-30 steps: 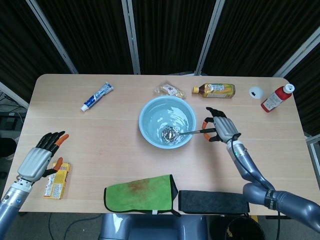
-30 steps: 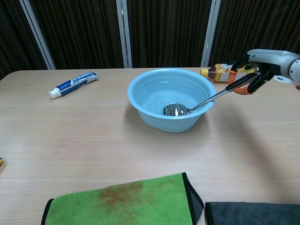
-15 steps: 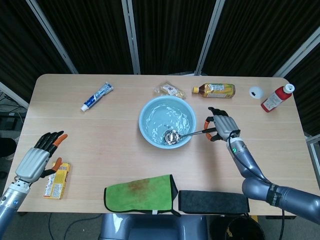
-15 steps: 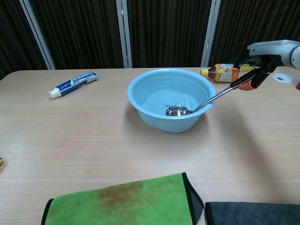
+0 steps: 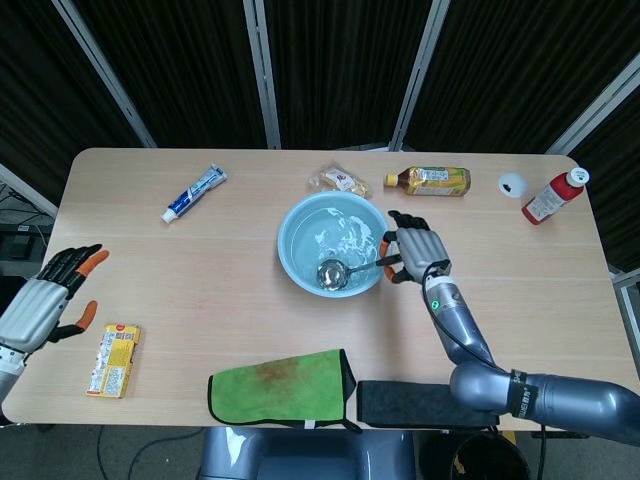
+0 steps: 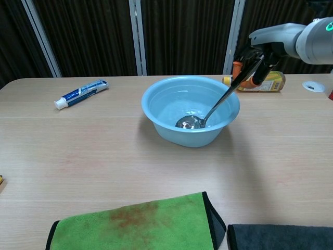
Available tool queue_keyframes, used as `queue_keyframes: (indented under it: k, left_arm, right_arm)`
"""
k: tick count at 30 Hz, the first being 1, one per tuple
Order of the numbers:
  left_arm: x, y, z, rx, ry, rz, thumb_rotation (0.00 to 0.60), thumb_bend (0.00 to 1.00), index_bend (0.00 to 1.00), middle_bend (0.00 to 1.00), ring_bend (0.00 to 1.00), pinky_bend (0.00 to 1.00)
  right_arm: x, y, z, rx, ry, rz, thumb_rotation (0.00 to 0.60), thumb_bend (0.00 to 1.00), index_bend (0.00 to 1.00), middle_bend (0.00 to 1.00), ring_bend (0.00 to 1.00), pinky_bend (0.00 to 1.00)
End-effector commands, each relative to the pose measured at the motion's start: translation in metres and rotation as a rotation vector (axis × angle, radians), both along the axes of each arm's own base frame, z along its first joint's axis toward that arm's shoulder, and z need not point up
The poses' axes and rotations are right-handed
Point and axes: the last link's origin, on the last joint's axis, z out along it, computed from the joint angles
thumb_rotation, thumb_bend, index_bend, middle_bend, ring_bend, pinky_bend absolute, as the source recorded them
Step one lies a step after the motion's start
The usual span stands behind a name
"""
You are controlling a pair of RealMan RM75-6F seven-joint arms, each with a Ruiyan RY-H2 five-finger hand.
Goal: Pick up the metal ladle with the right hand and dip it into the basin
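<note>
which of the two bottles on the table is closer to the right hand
The amber tea bottle lying on its side just behind the right hand. The red bottle with the white cap sits much farther off, near the table's far right corner.

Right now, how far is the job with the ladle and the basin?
Done: the right hand grips the metal ladle by its handle, so the pick-up is complete. In hand: the ladle slopes down into the blue basin, with its bowl low inside, near the bottom. Left: little that I can see; whether the bowl touches the bottom is unclear. The left hand is empty, above the table's left edge.
</note>
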Motion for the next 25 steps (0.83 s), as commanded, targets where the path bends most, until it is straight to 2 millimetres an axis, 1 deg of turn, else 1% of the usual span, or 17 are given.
queue_keyframes:
  k: [1,9,16,25]
  left_arm:
    - [0.001,0.0,0.0,0.0,0.001,-0.009,0.6,0.56,0.03,0.0,0.0,0.0]
    - [0.001,0.001,-0.002,0.009,0.006,-0.01,0.6,0.56,0.02,0.0,0.0,0.0]
    - [0.001,0.003,-0.003,0.019,0.017,-0.007,0.6,0.56,0.02,0.0,0.0,0.0]
    - [0.0,0.005,-0.003,0.02,0.02,-0.005,0.6,0.56,0.03,0.0,0.0,0.0]
  right_arm:
    - [0.003,0.001,0.008,-0.007,-0.014,-0.001,0.6,0.55,0.64,0.03,0.0,0.0]
    - [0.005,0.002,0.023,-0.017,-0.034,0.005,0.6,0.55,0.64,0.03,0.0,0.0]
    - [0.003,0.003,0.033,-0.025,-0.032,0.002,0.6,0.55,0.64,0.03,0.0,0.0]
    - [-0.002,0.002,0.034,-0.022,-0.011,-0.011,0.6,0.55,0.64,0.03,0.0,0.0]
